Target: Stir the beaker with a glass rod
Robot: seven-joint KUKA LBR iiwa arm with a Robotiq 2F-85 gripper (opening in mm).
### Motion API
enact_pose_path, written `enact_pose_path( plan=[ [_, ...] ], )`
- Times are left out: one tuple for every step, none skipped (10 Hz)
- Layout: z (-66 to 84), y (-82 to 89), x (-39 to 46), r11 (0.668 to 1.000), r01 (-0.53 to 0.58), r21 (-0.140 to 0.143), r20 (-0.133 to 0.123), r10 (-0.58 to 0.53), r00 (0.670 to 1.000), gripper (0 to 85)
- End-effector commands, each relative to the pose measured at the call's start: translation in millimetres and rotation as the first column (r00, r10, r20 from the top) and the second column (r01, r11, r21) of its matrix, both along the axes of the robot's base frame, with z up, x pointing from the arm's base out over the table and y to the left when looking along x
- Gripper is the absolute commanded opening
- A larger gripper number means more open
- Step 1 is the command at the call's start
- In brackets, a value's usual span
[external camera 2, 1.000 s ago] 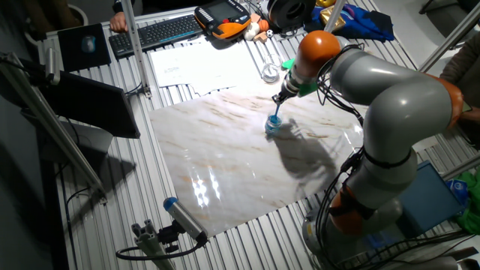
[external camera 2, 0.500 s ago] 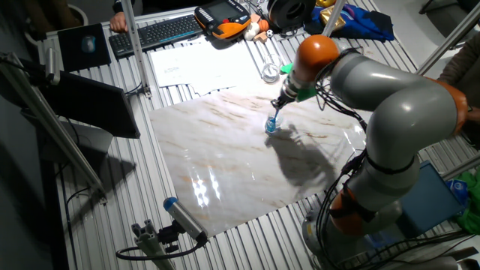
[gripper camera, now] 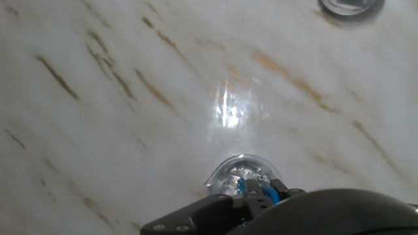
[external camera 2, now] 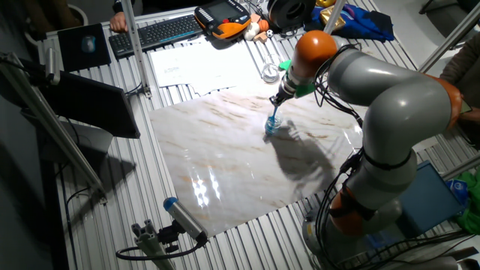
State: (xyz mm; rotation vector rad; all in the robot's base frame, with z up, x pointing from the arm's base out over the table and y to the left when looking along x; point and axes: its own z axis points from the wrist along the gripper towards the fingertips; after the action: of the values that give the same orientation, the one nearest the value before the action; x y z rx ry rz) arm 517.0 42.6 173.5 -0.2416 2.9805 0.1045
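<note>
1. While the arm leans over the marble slab right of centre in the fixed view, the gripper [external camera 2: 278, 100] sits at about the same height and only a touch sideways from where it was a second ago, when it hung just above the beaker [external camera 2: 271, 126].
2. That small shift, with the beaker staying put, reads as the rod [external camera 2: 274, 114] being swept round inside the cup — my judgement is that stirring is under way, not finished.
3. The fingers are pinched nearly together on the rod's upper end; the fixed view shows the rod running from them down into the beaker, slightly tilted.
4. The hand view shows the beaker [gripper camera: 240, 175] at lower centre, straight beneath the hand, with a blue stub [gripper camera: 251, 190] at its rim — whether the rod's tip touches the bottom cannot be told.
5. The beaker looks tiny, clear and blue-tinted, its round rim catching bright glints; the rod is a thin pale-blue stick.
6. The beaker stands upright on the table, on the slab's upper right part.
7. A second clear vessel [external camera 2: 269, 72] stands well apart toward the top of the frame, off the slab.
</note>
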Motion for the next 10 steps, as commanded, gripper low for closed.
enact_pose_path(
  plan=[
    [2.3,-3.7,-5.5,1.000,-0.005,-0.001,-0.005,0.005,1.000,0.0],
    [4.4,-8.8,-6.7,1.000,-0.013,-0.002,-0.007,0.013,1.000,0.0],
    [7.0,-13.4,-4.7,1.000,-0.023,-0.003,-0.014,0.023,1.000,0.0],
    [9.1,-17.2,-2.6,1.000,-0.028,-0.004,-0.018,0.028,0.999,0.0],
    [9.7,-16.8,-1.7,1.000,-0.016,-0.002,-0.027,0.016,1.000,0.0],
    [10.0,-15.5,-0.7,1.000,-0.005,0.002,-0.041,0.005,0.999,0.0],
    [10.3,-14.5,-0.6,1.000,0.011,0.009,-0.052,-0.010,0.999,0.0],
    [11.0,-13.4,0.0,1.000,0.024,0.005,-0.056,-0.024,0.998,17.0],
    [11.7,-12.3,0.8,0.999,0.037,0.005,-0.056,-0.036,0.998,34.0],
    [11.7,-12.2,1.2,0.999,0.044,0.005,-0.055,-0.044,0.998,51.0]
  ],
)
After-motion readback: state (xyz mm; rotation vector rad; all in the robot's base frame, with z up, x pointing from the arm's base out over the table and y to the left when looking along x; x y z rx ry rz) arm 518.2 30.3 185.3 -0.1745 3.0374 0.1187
